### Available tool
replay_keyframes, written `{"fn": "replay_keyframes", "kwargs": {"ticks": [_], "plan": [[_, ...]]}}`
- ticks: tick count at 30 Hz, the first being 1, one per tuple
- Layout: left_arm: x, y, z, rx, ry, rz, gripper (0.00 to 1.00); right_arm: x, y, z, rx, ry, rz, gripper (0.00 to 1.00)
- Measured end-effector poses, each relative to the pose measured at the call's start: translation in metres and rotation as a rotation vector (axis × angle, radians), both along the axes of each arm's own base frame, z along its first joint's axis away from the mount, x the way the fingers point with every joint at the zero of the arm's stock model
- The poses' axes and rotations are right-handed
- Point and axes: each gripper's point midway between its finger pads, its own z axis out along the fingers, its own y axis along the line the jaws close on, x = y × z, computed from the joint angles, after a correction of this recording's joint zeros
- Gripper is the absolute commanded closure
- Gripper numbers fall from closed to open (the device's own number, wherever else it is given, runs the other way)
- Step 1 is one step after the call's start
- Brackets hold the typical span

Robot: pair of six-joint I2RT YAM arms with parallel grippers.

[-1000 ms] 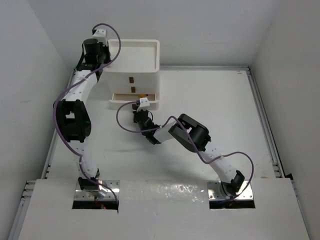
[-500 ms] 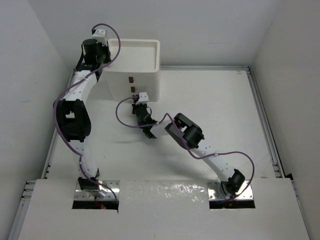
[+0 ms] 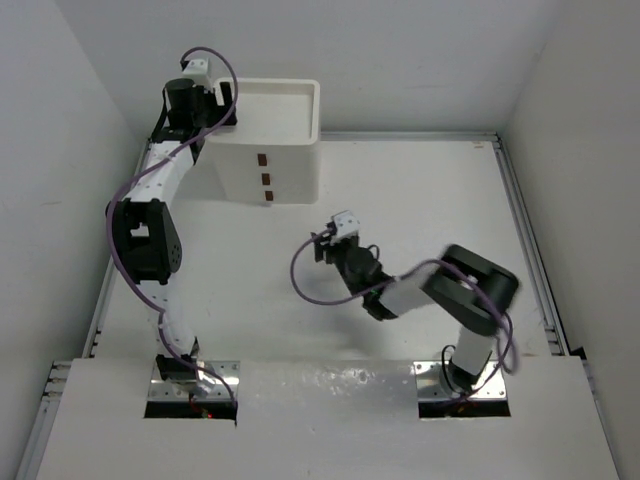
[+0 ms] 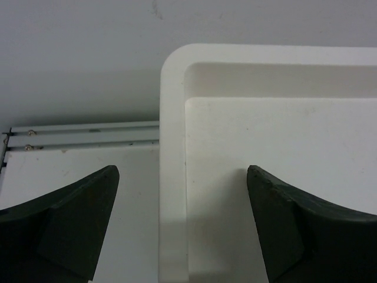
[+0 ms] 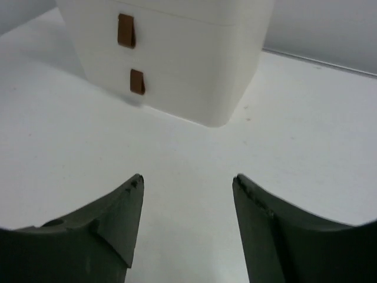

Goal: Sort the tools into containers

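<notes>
The white drawer unit is standing at the far left-centre of the table, its three brown handles facing near and all three drawer fronts sitting flush. No screwdrivers are showing in any view, so where they are lying cannot be told; they may be shut inside.

The left gripper is hovering over the unit's far-left corner with its jaws spread wide. One finger is hanging outside the rim and the other over the recessed tray top, and they are gripping nothing.

The right gripper is hanging low over mid-table, released and empty, pointing far-left at the unit's near face. The handles are lying ahead and to its left, stacked one above another, and well apart from its fingertips.

Any drawer would be travelling near–far, so the right arm is looking better placed to work the front, though the left is the nearer to the unit.
</notes>
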Motion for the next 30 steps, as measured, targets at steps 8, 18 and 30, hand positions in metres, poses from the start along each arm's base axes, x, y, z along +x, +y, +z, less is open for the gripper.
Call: {"fn": "replay_keyframes", "kwargs": {"ticks": [8,18,30], "plan": [[-0.021,0.019,0.023,0.057,0.015,0.087,0.0,0.005,-0.124,0.052,-0.086,0.269,-0.266,0.01],[-0.158,0.155,0.107,0.138,-0.096,0.416,0.0,-0.094,-0.293,-0.033,-0.079,0.606,-0.682,0.01],[-0.285,0.158,-0.172,0.147,0.605,0.499,0.0,-0.114,-0.328,-0.023,-0.095,0.569,-0.879,0.01]]}}
